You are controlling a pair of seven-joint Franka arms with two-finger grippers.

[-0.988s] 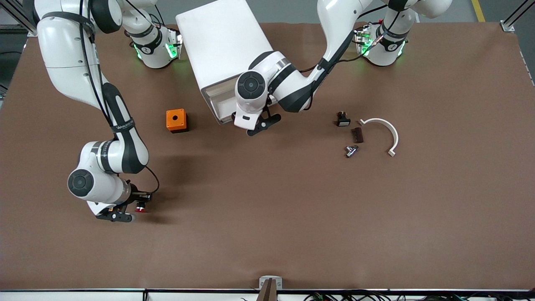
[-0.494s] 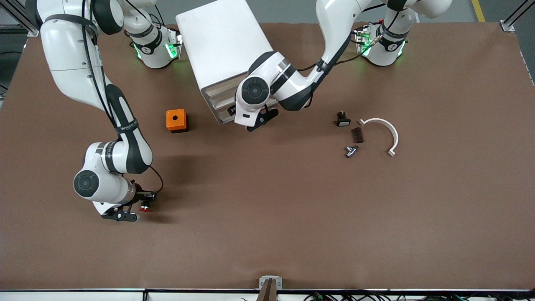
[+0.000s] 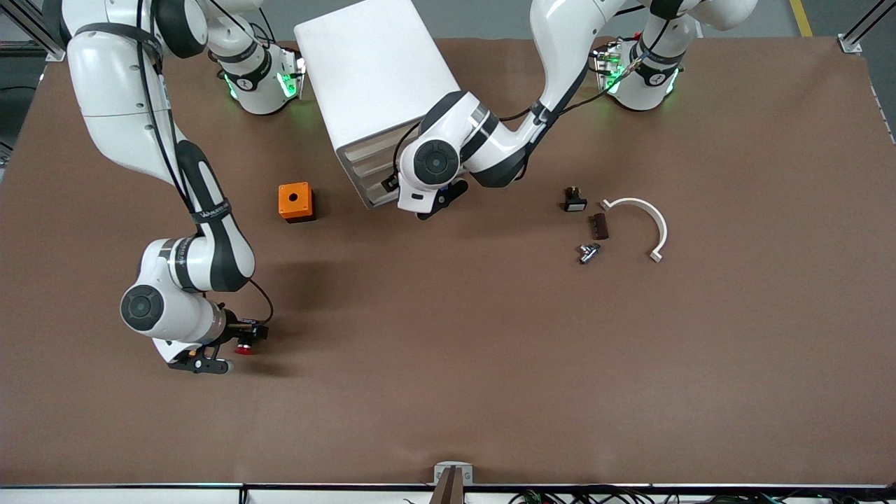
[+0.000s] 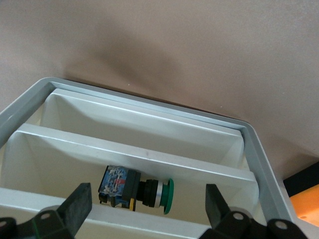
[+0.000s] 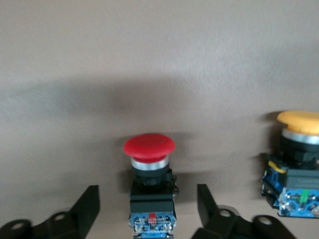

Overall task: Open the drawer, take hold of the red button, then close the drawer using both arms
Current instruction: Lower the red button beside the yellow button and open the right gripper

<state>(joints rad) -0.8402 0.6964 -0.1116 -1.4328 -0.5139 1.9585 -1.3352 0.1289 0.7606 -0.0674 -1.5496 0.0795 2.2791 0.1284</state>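
With your left pincer [image 4: 147, 191] spread wide at the drawer [image 4: 149, 154] in the cabinet [image 3: 371, 63], push squarely until it sits flush, while your right pincer [image 5: 147, 191], also wide, waits astride the released button [image 5: 149, 147] lying on the surface [image 3: 490, 350] toward the right arm's end.

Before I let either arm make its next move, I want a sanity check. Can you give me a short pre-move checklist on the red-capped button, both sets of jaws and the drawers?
1. Red-capped black push button lying on its side on the brown table: ok.
2. Right gripper jaws open, a gap to the button on each side: ok.
3. Orange-capped push button beside the red one, apart from it: ok.
4. Left gripper jaws open at the white rounded cabinet's front: ok.
5. White tray-like drawers all pushed in: cannot tell; the left arm covers part of their fronts.
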